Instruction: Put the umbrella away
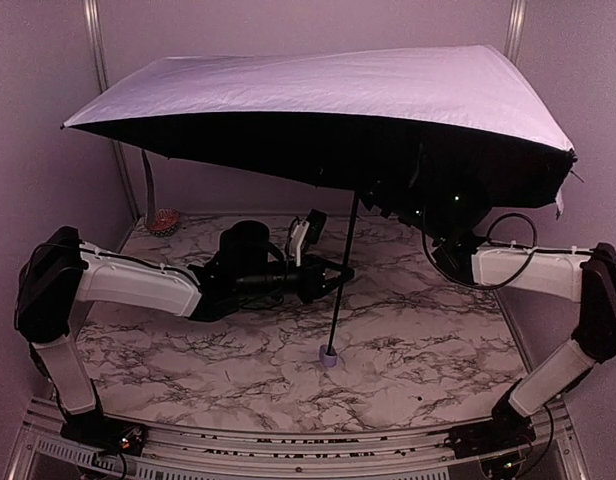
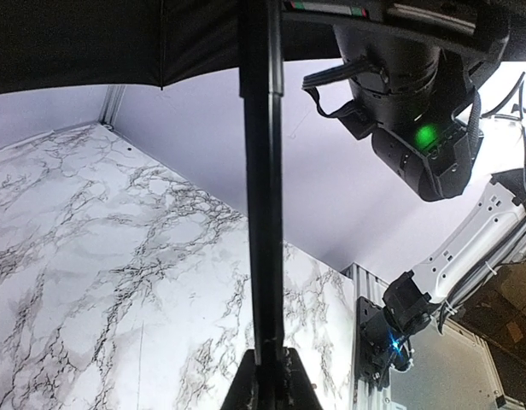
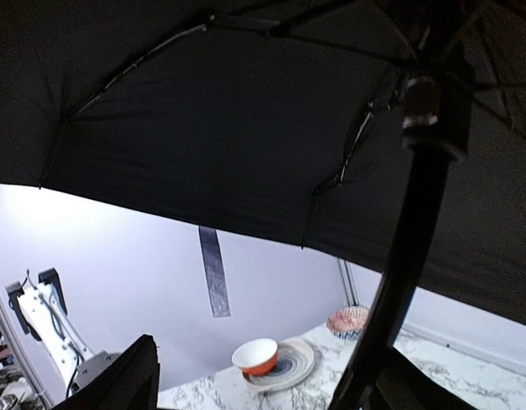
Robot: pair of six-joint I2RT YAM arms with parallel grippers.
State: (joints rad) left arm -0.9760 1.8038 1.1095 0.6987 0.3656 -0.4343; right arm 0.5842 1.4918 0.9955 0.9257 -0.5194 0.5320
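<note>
The left gripper (image 1: 333,277) pinches the umbrella (image 1: 318,90) by its shaft; the right gripper (image 3: 263,384) gapes wide around it higher up. Folding step: next likely needs a firm grip to pull it shut.

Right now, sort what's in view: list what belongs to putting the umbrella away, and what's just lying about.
Job in hand: open umbrella; its shaft, clamped in the left pincer; right pincer, open by the shaft.
Lying about: orange bowl on a plate; patterned bowl; grey tape strip.
</note>
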